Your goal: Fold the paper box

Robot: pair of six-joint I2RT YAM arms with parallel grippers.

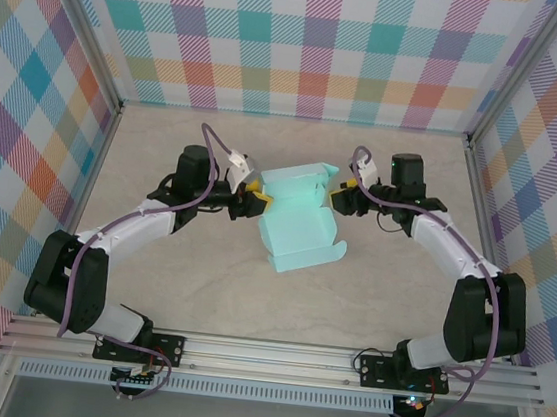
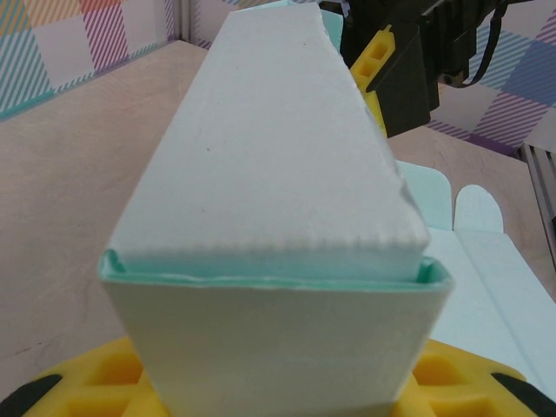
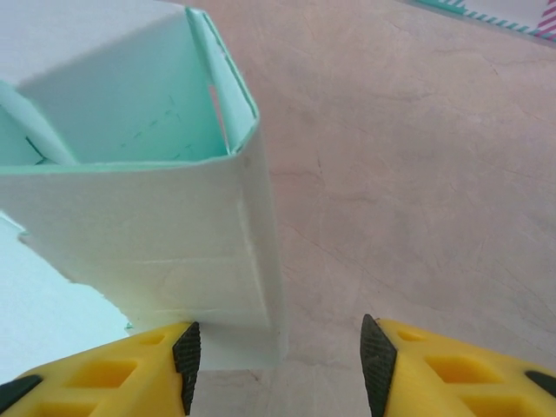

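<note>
Rail: an aluminium rail (image 1: pixel 272 354) is seen across the bottom of the top view, with both arm bases bolted to it.
Left gripper: the left gripper (image 1: pixel 256 198) is placed just left of centre, against the left end of the paper box (image 1: pixel 297 221). In the left wrist view its yellow fingers (image 2: pixel 109 373) are seen at the lower corners with the box's end wall between them. The jaws are set narrow, closed on the card.
Right gripper: the right gripper (image 1: pixel 339 186) is placed just right of centre, at the box's right end. In the right wrist view the jaws are held apart. A corner of the box wall stands ahead of them, and both pads are left clear of the card.
Paper box: it is found at the centre of the top view, on the table (image 1: pixel 389 302), between the two grippers. Its upper part is raised into walls, and a flat panel is spread toward the lower right.
Enclosure: checked panels (image 1: pixel 308 41) are seen along the top and sides.
</note>
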